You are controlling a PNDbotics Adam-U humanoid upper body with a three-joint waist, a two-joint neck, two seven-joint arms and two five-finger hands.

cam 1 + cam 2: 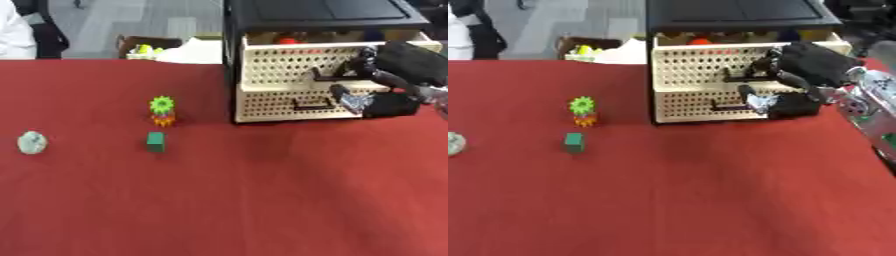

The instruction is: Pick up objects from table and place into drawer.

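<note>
Drawer unit (297,85): black frame, cream perforated fronts, black handles, at table's far right. Top drawer (710,62) pulled out slightly, red/orange items visible inside. Green block (156,141) upright on red cloth, left of centre. Green gear on orange base (162,110) just behind it. Pale grey-green lump (32,142) well apart, far left.

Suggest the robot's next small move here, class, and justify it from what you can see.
Probably keep the right hand on the top drawer's handle and pull the drawer further open. The top drawer stands only slightly pulled out with items inside, while the block, the green-and-orange toy and a pale lump remain on the table.
</note>
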